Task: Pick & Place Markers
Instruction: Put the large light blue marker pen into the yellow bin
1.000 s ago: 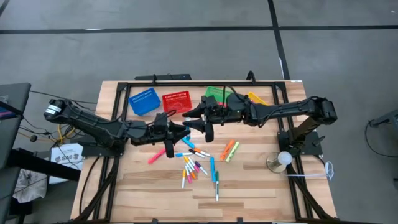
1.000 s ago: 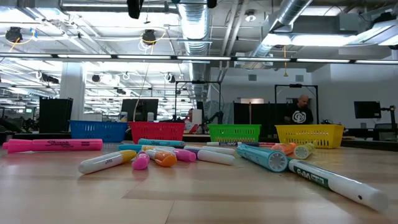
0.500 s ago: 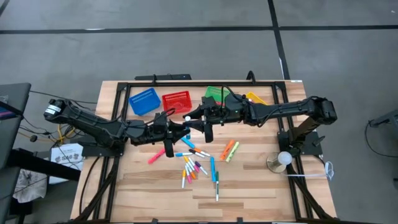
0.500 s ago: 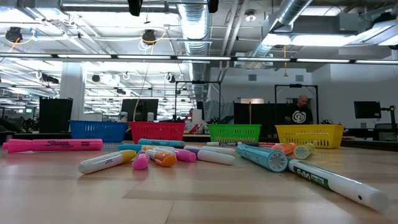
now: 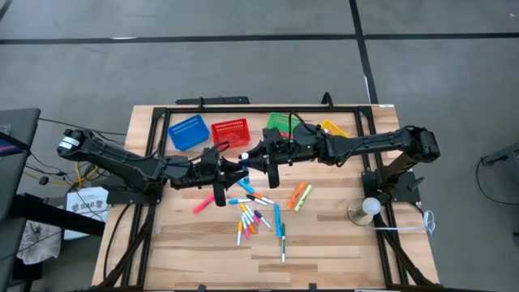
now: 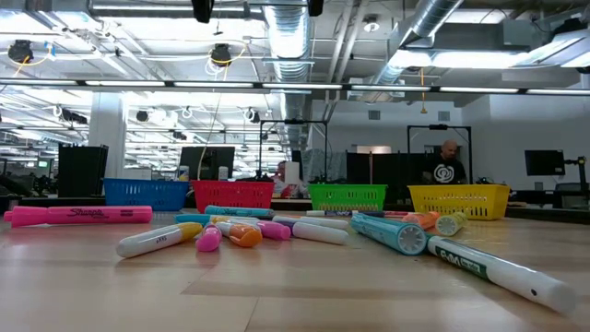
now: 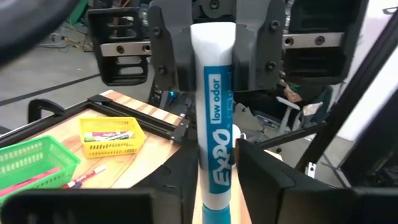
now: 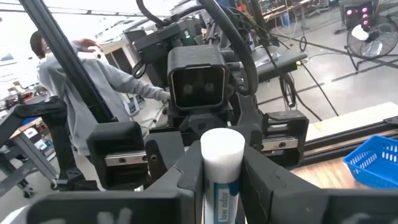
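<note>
Both arms meet high over the middle of the table. Between them hangs a white marker [image 7: 214, 124] with blue print and a blue end. My right gripper [image 8: 221, 171] is shut on its white end. My left gripper [image 7: 214, 162] faces it with a finger on either side of the blue end; a thin gap shows beside one finger. Several more markers [image 5: 258, 217] lie scattered on the wood below, and a pink one [image 5: 203, 203] lies apart to their left. My right gripper pinches the marker's white end [image 7: 211, 37] between its two fingers [image 8: 186, 174]. The fingers come in level from the table's right and cross the marker. The marker is upright and lifted clear of the table, its blue end toward my left gripper.
Blue [image 5: 188, 132], red [image 5: 230, 132], green [image 5: 280, 122] and yellow [image 5: 332, 128] mesh baskets stand in a row along the far edge. A round white object on a stand [image 5: 370, 207] sits at the right. A person [image 8: 74, 93] stands beyond the table.
My right gripper has shut on the marker's white end. Neither arm has shifted, and the marker stays upright between the two grippers.
</note>
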